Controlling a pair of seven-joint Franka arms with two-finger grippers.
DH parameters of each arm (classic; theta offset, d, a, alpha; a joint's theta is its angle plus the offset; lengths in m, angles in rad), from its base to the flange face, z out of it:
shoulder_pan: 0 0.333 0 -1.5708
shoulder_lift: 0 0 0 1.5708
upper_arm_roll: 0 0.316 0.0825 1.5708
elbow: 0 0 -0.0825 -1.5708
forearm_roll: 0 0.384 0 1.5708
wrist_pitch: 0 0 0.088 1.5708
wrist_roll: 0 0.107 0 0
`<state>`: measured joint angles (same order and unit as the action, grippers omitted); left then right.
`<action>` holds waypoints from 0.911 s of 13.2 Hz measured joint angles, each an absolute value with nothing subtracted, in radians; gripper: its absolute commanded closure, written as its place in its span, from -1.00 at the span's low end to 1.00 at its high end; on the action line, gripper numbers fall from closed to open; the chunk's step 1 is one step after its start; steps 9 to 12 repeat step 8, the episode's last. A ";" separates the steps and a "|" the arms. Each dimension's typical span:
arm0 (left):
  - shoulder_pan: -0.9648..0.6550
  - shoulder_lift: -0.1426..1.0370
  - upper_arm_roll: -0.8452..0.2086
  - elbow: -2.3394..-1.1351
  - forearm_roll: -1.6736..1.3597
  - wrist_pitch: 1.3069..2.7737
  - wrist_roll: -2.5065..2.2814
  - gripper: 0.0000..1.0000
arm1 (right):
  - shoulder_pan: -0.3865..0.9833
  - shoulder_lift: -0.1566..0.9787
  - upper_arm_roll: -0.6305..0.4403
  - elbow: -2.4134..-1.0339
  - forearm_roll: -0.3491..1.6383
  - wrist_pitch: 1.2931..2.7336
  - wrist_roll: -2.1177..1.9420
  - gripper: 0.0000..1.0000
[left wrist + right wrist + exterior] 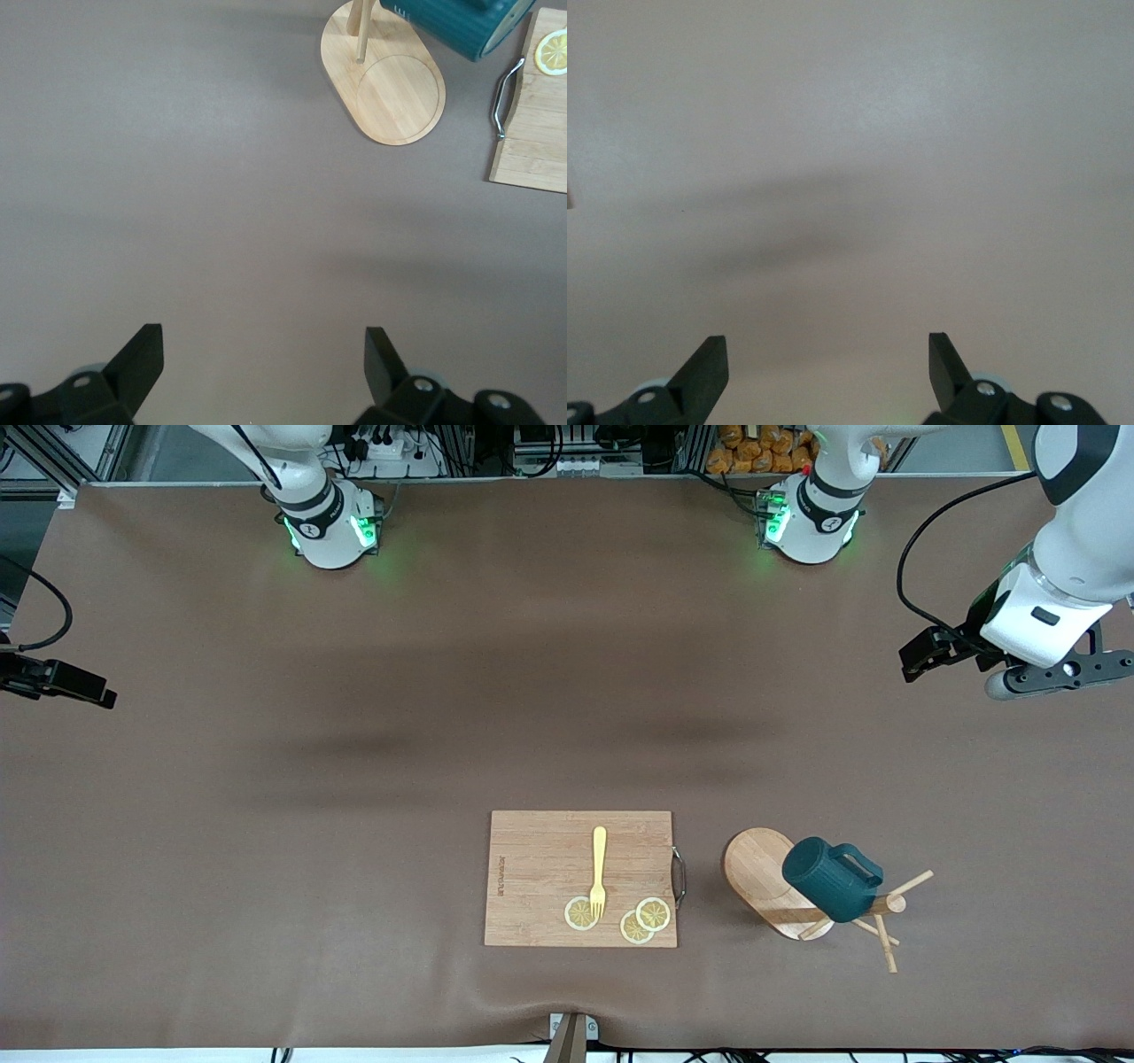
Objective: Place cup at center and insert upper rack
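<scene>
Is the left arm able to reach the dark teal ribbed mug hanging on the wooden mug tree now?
Probably yes. The left gripper hovers open over bare table at its own end; nothing lies between it and the dark teal ribbed mug, which hangs on the wooden mug tree.

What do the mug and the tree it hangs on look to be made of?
The cup looks like glazed ceramic: dark teal, ribbed sides, faint sheen, though coated metal can't be excluded. The upper rack looks like light bamboo or wood: pale grain on the oval base, matte pole and pegs.
</scene>
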<state>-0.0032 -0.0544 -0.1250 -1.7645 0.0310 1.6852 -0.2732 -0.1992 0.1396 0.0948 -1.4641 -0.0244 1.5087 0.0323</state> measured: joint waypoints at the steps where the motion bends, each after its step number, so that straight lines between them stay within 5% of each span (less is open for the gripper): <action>1: -0.002 -0.054 -0.124 -1.764 0.030 1.681 -0.274 -1.00 | -0.199 0.140 0.095 -1.464 -0.024 1.508 0.032 -1.00; 12: 0.014 -0.071 -0.105 -1.731 0.029 1.621 -0.274 -1.00 | -0.199 0.140 0.095 -1.464 -0.024 1.506 0.032 -1.00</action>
